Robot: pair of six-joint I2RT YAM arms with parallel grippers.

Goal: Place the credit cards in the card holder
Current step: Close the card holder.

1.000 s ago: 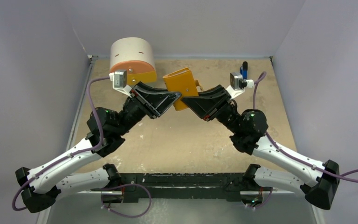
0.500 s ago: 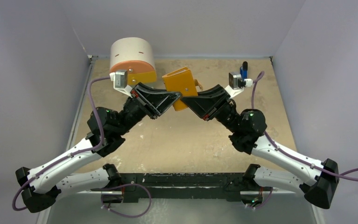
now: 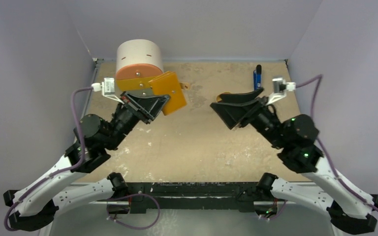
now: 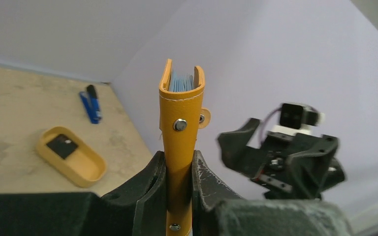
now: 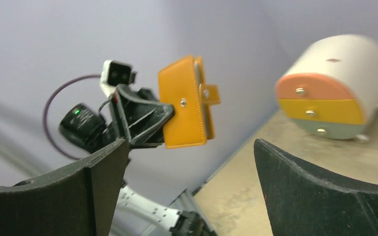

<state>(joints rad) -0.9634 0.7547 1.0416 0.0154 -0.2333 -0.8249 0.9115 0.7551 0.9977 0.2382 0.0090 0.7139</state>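
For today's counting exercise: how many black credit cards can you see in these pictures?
1. The credit card lies in the tan oval tray on the table. Others may be hidden inside the card holder, which the left gripper clamps.

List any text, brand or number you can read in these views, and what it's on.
No text is readable anywhere.
Black card in the tan tray: a tiny white mark, too small to read.
Card holder: plain, only metal snaps.
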